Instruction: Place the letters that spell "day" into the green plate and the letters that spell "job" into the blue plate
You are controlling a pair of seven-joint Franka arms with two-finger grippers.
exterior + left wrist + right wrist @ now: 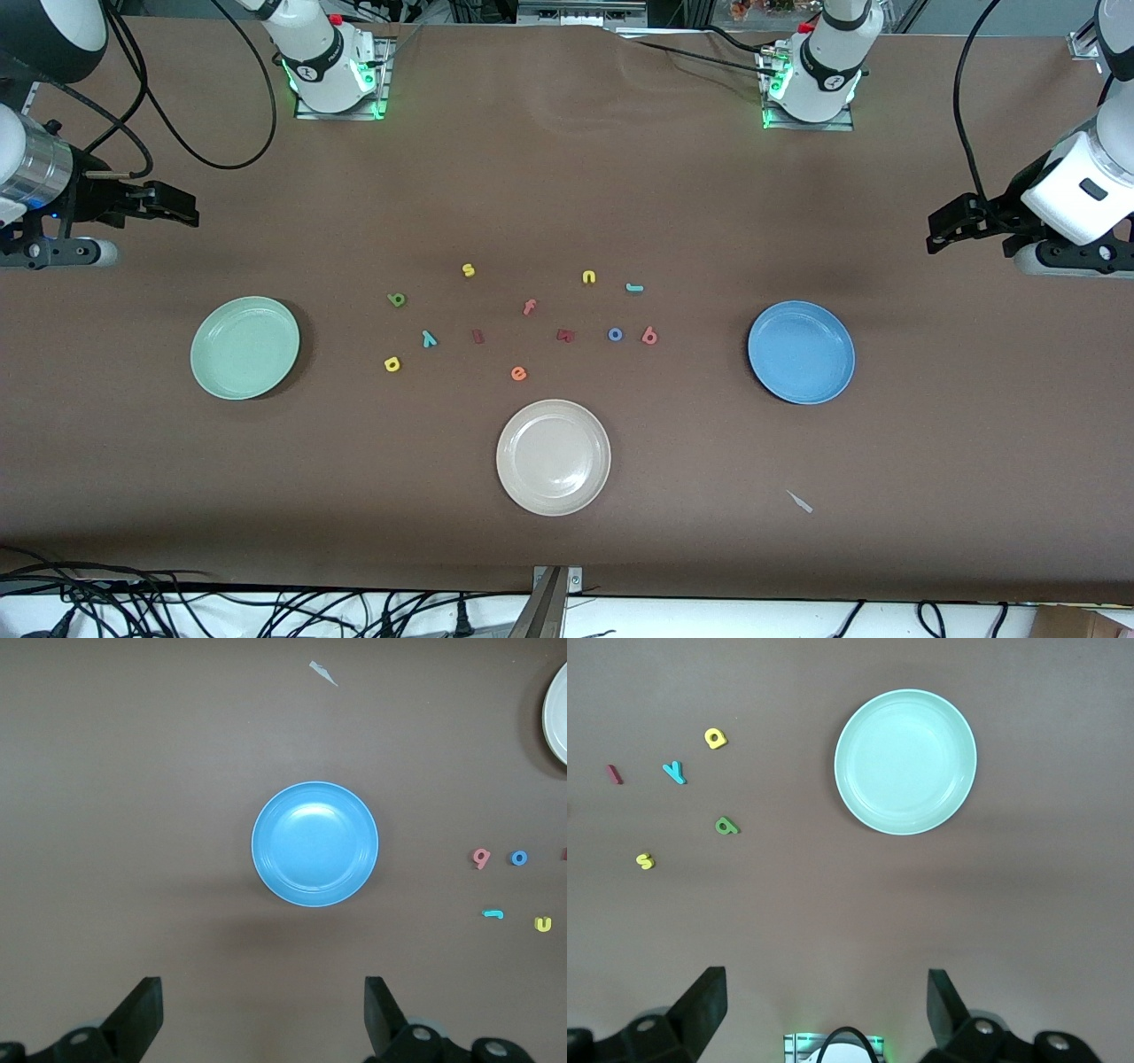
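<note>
The green plate (pixel 245 347) (pixel 905 761) lies toward the right arm's end, the blue plate (pixel 801 352) (pixel 314 843) toward the left arm's end. Between them lie the green d (pixel 396 299) (pixel 726 825), yellow a (pixel 392 363) (pixel 715 737), teal y (pixel 429 338) (pixel 674 772), teal j (pixel 633 287) (pixel 493 913), blue o (pixel 615 334) (pixel 519 858) and pinkish b (pixel 649 335) (pixel 481 858). My right gripper (pixel 177 206) (pixel 826 1005) hangs open and empty near the table's end by the green plate. My left gripper (pixel 941 232) (pixel 263 1010) hangs open and empty at the other end.
A cream-white plate (pixel 554 456) sits nearer the front camera than the letters. Among them lie a yellow s (pixel 468 269), yellow n (pixel 588 277), salmon f (pixel 529 307), orange e (pixel 518 373) and two dark red letters (pixel 477 336). A small pale scrap (pixel 800 501) lies nearer the camera than the blue plate.
</note>
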